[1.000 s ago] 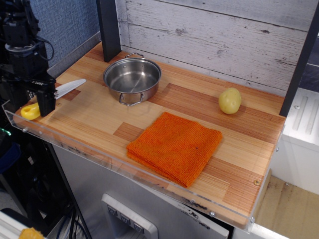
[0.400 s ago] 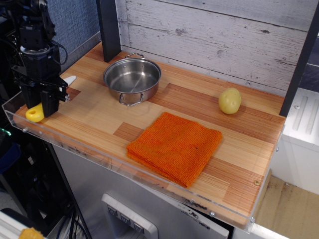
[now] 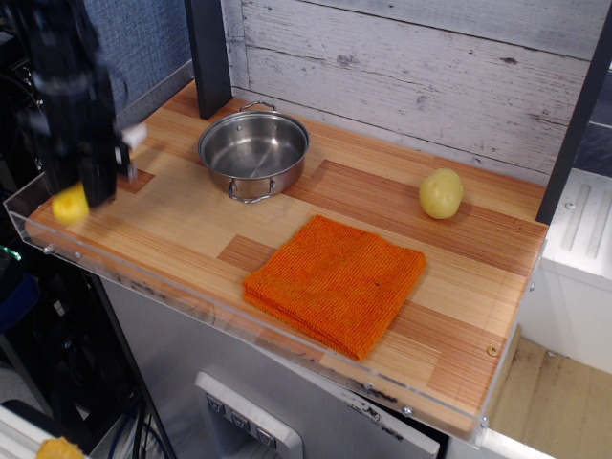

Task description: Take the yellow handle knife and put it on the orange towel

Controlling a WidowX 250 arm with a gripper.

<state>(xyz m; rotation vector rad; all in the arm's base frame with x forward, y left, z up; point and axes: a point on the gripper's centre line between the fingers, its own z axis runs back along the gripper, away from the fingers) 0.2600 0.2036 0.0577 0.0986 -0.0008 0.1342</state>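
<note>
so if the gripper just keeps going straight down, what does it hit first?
Likely the table: the blurred gripper already holds the knife, with the table underneath. Contact with the knife is already made.

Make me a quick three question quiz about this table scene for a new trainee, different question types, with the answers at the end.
1. True or false: the yellow handle knife already lies on the orange towel.
2. Multiple choice: what sits nearest the back wall on the right side? A) the steel pot B) the potato C) the towel
3. Fill in: the blurred gripper is over the table's ____ end, as the camera sees it.

Key: 1 false, the knife is at the left edge in the gripper; 2 B; 3 left.
</note>
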